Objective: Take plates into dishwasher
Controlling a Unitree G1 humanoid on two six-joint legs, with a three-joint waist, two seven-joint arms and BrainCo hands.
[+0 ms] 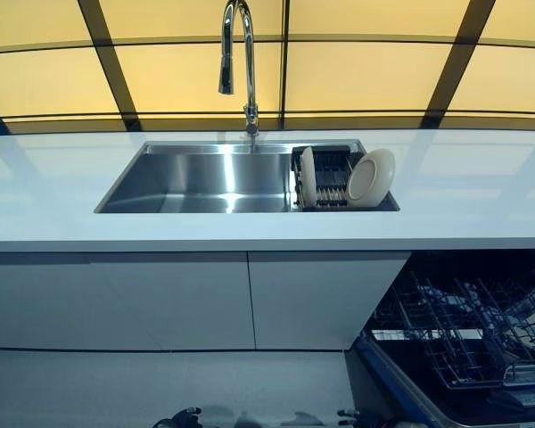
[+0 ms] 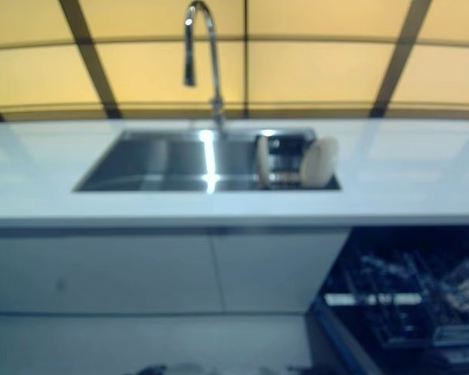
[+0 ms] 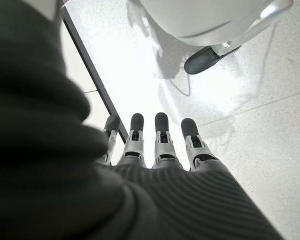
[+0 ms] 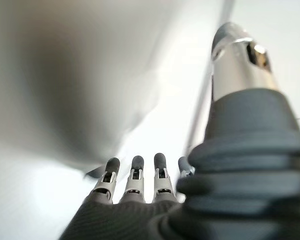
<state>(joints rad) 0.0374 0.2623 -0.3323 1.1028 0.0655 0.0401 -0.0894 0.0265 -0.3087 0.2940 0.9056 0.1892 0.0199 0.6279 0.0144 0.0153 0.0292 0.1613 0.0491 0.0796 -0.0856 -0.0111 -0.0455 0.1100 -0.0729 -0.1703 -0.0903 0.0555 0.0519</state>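
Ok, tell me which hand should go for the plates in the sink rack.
Right, probably. The two cream round plates stand in the dark wire rack at the steel sink's right end, above the open dishwasher. Both hands, left hand and right hand, hang open and empty.

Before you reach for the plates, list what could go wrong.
1. Both plates stand on edge in the rack inside the sink; a nudge might tip one.
2. The faucet rises just left of the rack and could be bumped.
3. The open dishwasher sits low on the right, a long carry.
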